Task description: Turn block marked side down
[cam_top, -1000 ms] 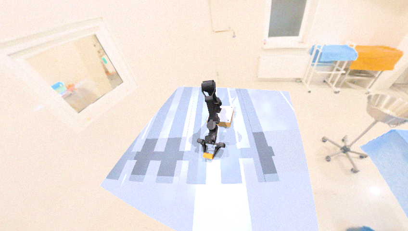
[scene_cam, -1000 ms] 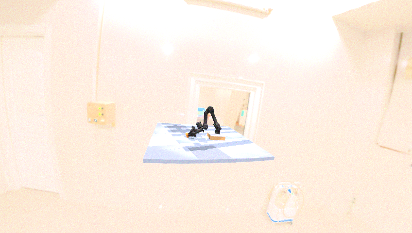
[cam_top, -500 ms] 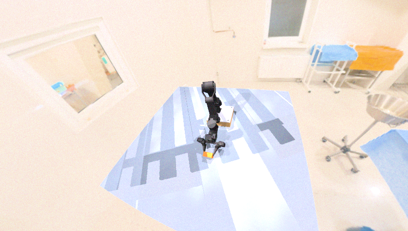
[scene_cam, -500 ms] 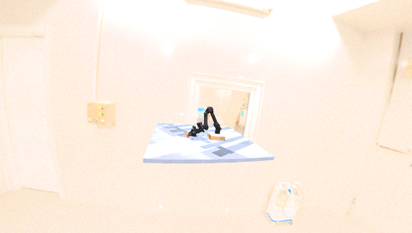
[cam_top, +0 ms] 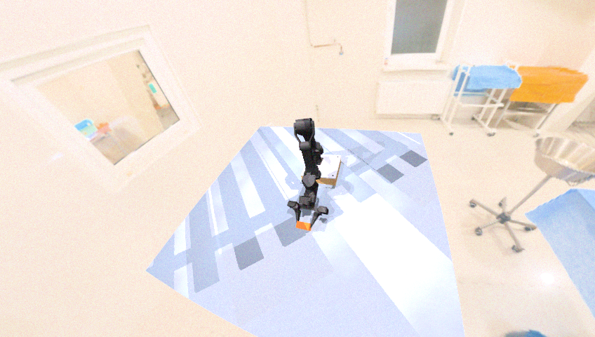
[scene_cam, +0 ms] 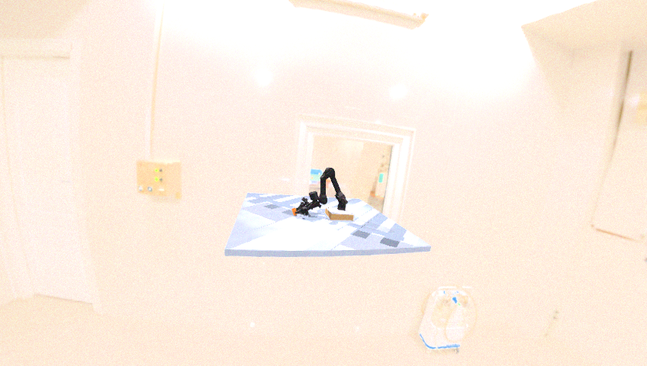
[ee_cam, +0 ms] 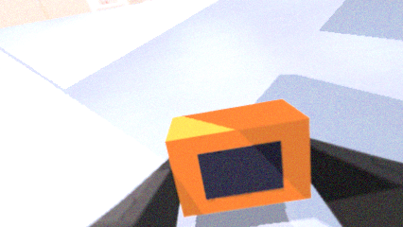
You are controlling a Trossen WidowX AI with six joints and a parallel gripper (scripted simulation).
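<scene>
Table [cam_top: 396,288] [scene_cam: 281,240] [ee_cam: 128,85]: patchy blue-white, centre to lower frame in your top view | black arm [cam_top: 309,160] [scene_cam: 323,184]: mid-frame | white-topped box [cam_top: 335,165] [scene_cam: 341,216]: beside arm's foot | your gripper [cam_top: 305,221] [scene_cam: 298,210] [ee_cam: 236,154]: clasping block, both sides | orange block [cam_top: 303,225] [scene_cam: 294,211] [ee_cam: 241,203]: lower centre of wrist view, dark-marked face toward camera; table contact unclear

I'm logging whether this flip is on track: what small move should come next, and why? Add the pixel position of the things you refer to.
Probably ease the gripper [cam_top: 304,222] [scene_cam: 297,211] [ee_cam: 236,154] open, letting the block [cam_top: 303,225] [scene_cam: 294,211] [ee_cam: 238,158] settle on its side for another tip. It looks low over the table [cam_top: 375,292] [scene_cam: 281,240] [ee_cam: 142,85], and its dark marked side faces back toward the wrist camera, not down.
</scene>
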